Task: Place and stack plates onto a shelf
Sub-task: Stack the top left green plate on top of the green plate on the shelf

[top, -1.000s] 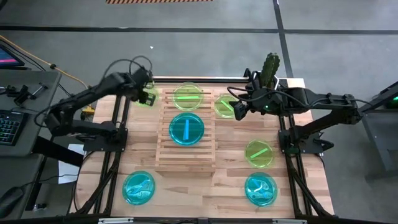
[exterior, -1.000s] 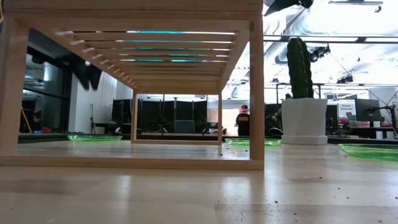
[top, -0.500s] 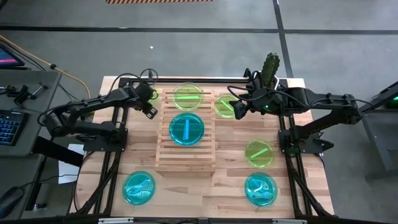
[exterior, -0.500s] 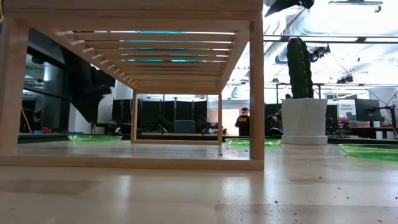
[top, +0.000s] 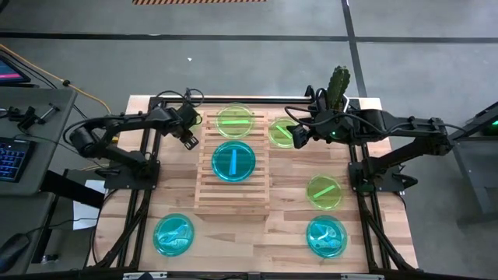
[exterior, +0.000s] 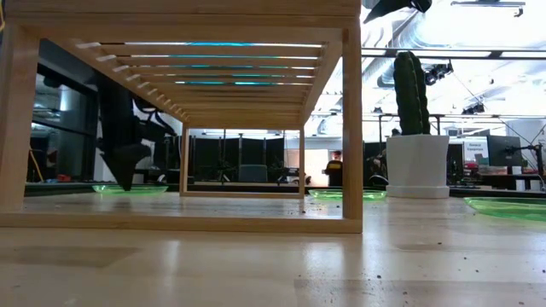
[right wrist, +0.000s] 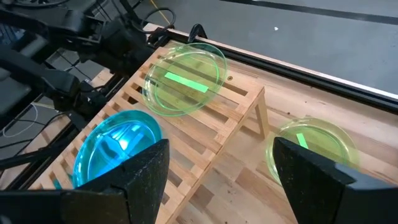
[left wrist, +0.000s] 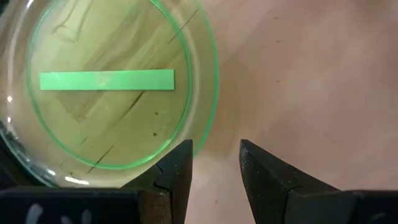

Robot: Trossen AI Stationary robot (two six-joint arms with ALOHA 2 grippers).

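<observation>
Plates | left gripper [left wrist: 211,165] fingers parted, empty, low over a green plate [left wrist: 109,81] near tabletop's far-left corner beside the shelf [top: 232,183] | right gripper [top: 298,136] wide apart, empty, near far-right corner | looks light, stiff, slick, I'd pinch the rim | only left wrist view shows fingertips straddling that rim

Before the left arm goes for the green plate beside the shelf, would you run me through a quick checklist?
1. Left hand open: ok.
2. Left hand over the green plate: ok, it straddles the rim.
3. Plate lies flat on the table: ok.
4. Free slats on the shelf: ok; it carries one green plate and one blue plate.
5. Right hand open, empty, hovering near the shelf's far right corner: ok.
</observation>
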